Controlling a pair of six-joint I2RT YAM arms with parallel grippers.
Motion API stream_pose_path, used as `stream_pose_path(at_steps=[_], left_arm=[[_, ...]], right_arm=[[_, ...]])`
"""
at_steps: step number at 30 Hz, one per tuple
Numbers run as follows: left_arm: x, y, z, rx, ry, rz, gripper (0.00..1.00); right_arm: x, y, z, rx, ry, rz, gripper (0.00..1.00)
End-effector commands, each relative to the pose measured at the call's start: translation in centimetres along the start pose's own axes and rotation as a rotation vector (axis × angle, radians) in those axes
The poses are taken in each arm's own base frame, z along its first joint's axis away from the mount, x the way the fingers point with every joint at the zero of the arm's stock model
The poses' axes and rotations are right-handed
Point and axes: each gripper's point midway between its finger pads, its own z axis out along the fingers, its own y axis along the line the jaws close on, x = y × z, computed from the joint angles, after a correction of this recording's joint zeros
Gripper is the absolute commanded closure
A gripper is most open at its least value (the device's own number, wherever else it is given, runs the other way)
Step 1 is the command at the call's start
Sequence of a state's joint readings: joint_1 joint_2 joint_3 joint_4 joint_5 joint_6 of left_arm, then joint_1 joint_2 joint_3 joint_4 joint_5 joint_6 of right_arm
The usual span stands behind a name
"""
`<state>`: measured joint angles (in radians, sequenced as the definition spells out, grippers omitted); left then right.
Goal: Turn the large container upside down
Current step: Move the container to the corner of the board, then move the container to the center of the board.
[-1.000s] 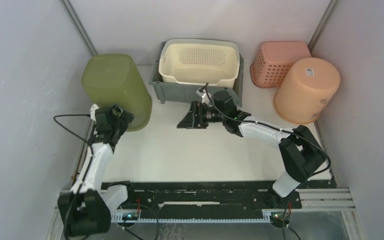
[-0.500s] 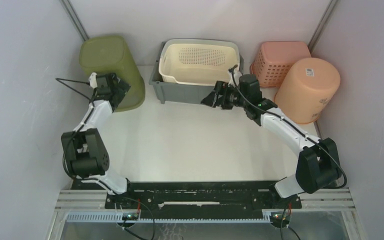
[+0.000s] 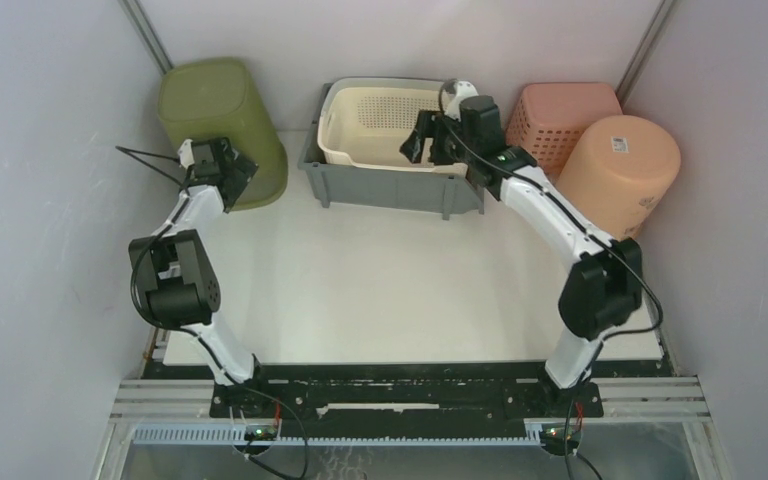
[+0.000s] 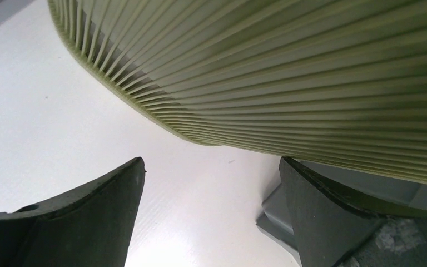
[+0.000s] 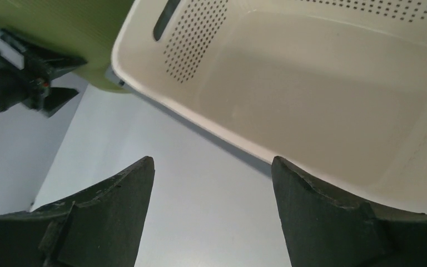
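The large container (image 3: 215, 115) is an olive-green ribbed bin at the back left, base up and mouth toward the table. Its ribbed wall (image 4: 289, 78) fills the top of the left wrist view, with the rim low over the white table. My left gripper (image 3: 241, 172) is open just in front of the bin's lower wall, nothing between its fingers (image 4: 211, 167). My right gripper (image 3: 418, 146) is open above the near edge of the cream perforated basket (image 5: 322, 105), holding nothing (image 5: 211, 167).
The cream basket (image 3: 400, 125) sits inside a grey tub (image 3: 385, 187) at the back centre. A pink basket (image 3: 560, 120) and an orange bucket (image 3: 615, 180) turned upside down stand at the back right. Walls close in on both sides and behind.
The green bin has shifted back and left toward the corner, with the left gripper following it. The right gripper has travelled from the table's middle to over the cream basket.
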<state>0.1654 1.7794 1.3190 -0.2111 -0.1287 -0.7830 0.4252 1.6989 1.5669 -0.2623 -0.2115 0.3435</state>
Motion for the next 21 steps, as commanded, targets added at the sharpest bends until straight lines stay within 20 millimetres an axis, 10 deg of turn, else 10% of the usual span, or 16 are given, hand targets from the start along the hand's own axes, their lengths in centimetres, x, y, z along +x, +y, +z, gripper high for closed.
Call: stream_pose_path(at_steps=[1,11,21], left_arm=[[-4.7,-1.2,-0.5,0.012,-0.097,-0.004,0.05],[-1.8,-5.9,-8.6,0.227,-0.066,0.087,0.01],[5.3,-5.3,-14.3,0.35,0.004,0.122,0.0]], right_arm=[[0.7,-1.6,3.8,0.127,0.052,-0.097,0.15],[-0.1,-2.2,10.9,0.208,0.104,-0.14,0.15],[5.7,-3.2,13.6,0.192,0.257,-0.12,0.15]])
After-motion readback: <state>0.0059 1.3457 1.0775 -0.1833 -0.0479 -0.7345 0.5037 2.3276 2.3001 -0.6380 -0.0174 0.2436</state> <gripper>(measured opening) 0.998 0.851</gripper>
